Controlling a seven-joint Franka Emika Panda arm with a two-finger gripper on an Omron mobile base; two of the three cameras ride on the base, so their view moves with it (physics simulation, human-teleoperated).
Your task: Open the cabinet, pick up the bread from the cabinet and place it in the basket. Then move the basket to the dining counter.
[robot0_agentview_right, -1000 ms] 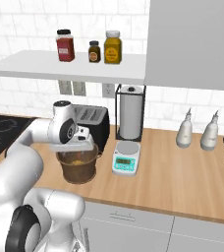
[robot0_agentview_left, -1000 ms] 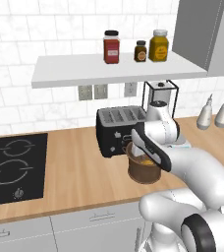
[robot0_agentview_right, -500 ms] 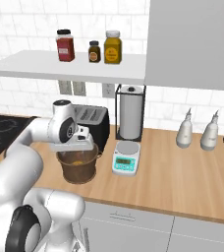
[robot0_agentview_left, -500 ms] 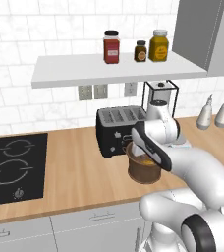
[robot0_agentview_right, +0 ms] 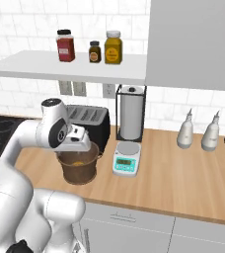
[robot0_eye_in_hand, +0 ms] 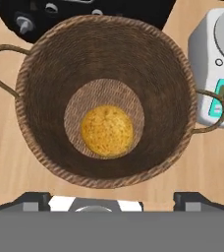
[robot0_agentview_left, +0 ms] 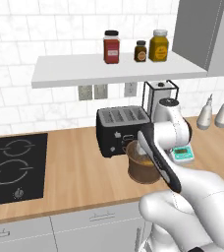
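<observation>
Your gripper hangs straight above the basket with its jaws spread wide and nothing between them; in the hand view the two dark fingertips sit at the near edge, well apart. Directly below the gripper you see the bread, a round golden bun lying on the woven floor of the basket, a little off centre toward the fingertips. The basket's two loop handles stick out on either side of the rim.

From the base views, the gripper hovers just over the basket's rim, and the basket stands on the wood counter in front of the arm. Just beside the basket, on one side of the gripper, sits a small white kitchen scale with a teal panel, near one basket handle. Just beyond the basket stands the black toaster. Behind the scale you see a paper towel holder against the tiled wall. Above, the white shelf carries a red-filled jar, a small dark jar and a yellow-filled jar. Far off to one side are two white bottles; on the other, the black hob.
</observation>
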